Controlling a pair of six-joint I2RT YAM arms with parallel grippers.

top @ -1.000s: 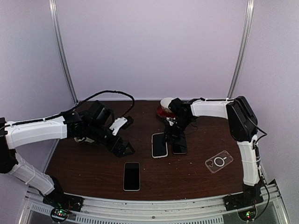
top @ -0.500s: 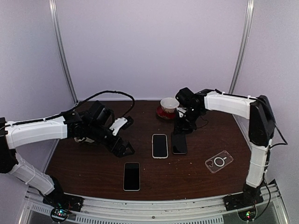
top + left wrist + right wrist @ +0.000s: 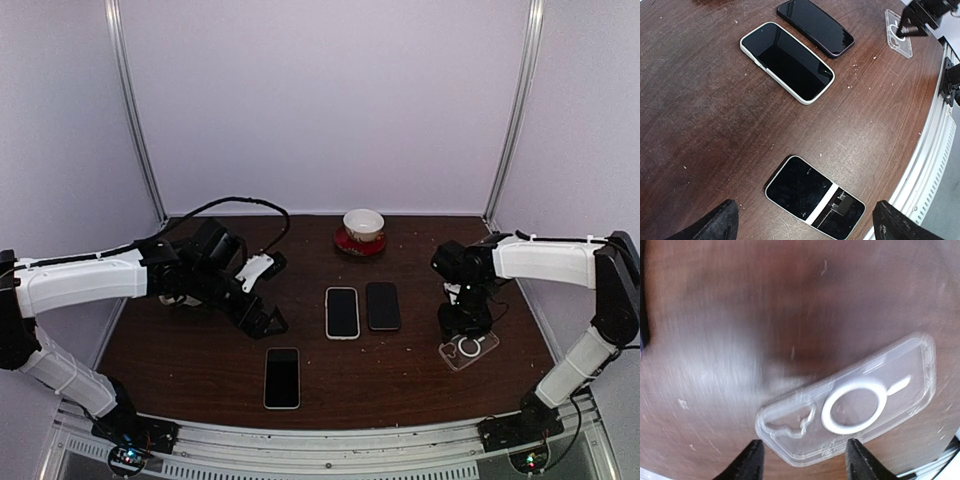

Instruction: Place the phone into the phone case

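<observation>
A clear phone case (image 3: pixel 468 349) with a white ring lies flat at the right front of the table. In the right wrist view the case (image 3: pixel 850 405) sits just ahead of my open right gripper (image 3: pixel 805 460), whose fingertips straddle its camera-cutout end without touching. In the top view the right gripper (image 3: pixel 463 325) hangs over the case's left end. Three phones lie face up: a white-rimmed one (image 3: pixel 342 311), a dark one (image 3: pixel 382 306) and one nearer the front (image 3: pixel 282 377). My left gripper (image 3: pixel 262 318) is open and empty, above the front phone (image 3: pixel 814 197).
A cup on a red saucer (image 3: pixel 363 225) stands at the back centre. A black cable (image 3: pixel 240 200) loops behind the left arm. The metal rail (image 3: pixel 330 440) runs along the table's front edge, close to the front phone. The case also shows in the left wrist view (image 3: pixel 898 41).
My right arm has swung from beside the cup and phones to the right and forward, and now hangs over the clear case. The left arm and the phones have not moved.
</observation>
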